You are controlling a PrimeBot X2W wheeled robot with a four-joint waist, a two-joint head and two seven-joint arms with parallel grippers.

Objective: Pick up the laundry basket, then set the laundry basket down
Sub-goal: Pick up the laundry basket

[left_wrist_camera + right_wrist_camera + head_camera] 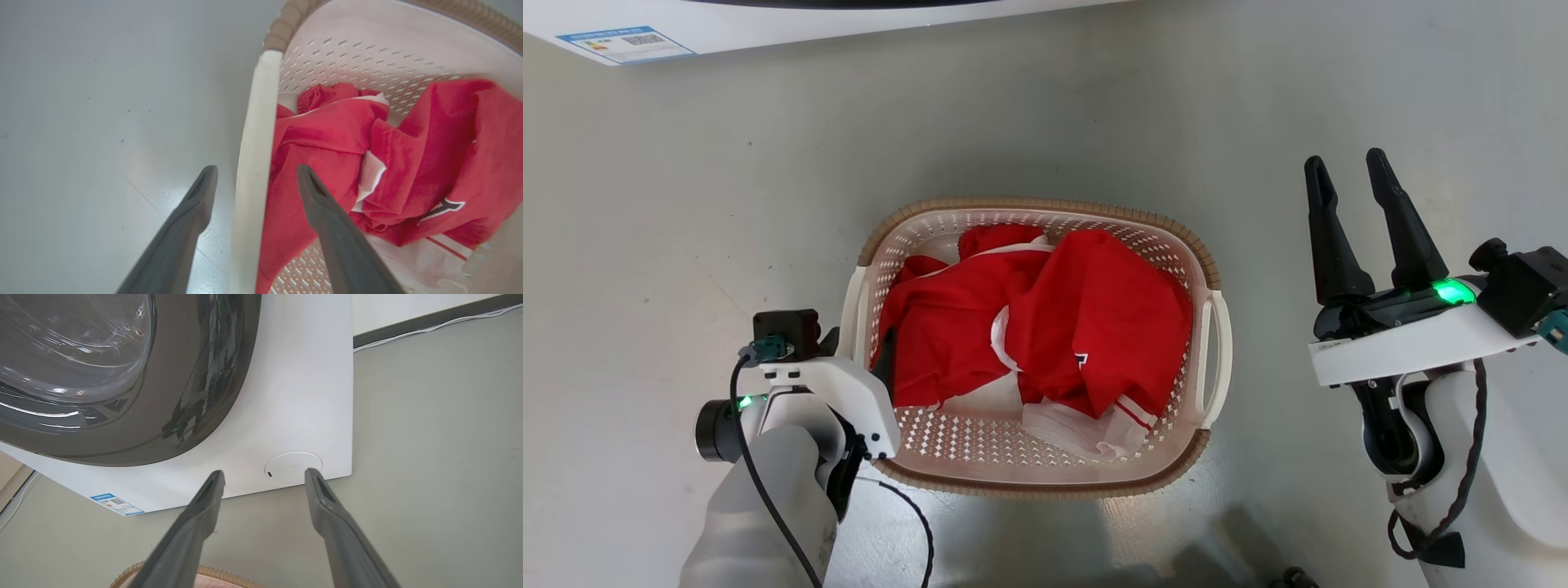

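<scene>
1. Two side handles point(1217, 351) are giving the stiff, likely light laundry basket point(1045, 204), sitting on the floor point(686, 204), its holds.
2. Jaws spread, the left gripper point(255, 171) is straddling one; the right gripper point(1345, 161) is hovering right, spread.

Upright cream laundry basket point(964, 445), tan-rimmed, perforated

- On the washing machine point(286, 396), lower front corner: blue-edged sticker point(117, 503) with a QR code and small print; the print is too small to read.
- On the red garment point(327, 139) in the laundry basket point(1045, 482) before the washing machine: black, white-edged mark point(443, 207); not legible.
</scene>
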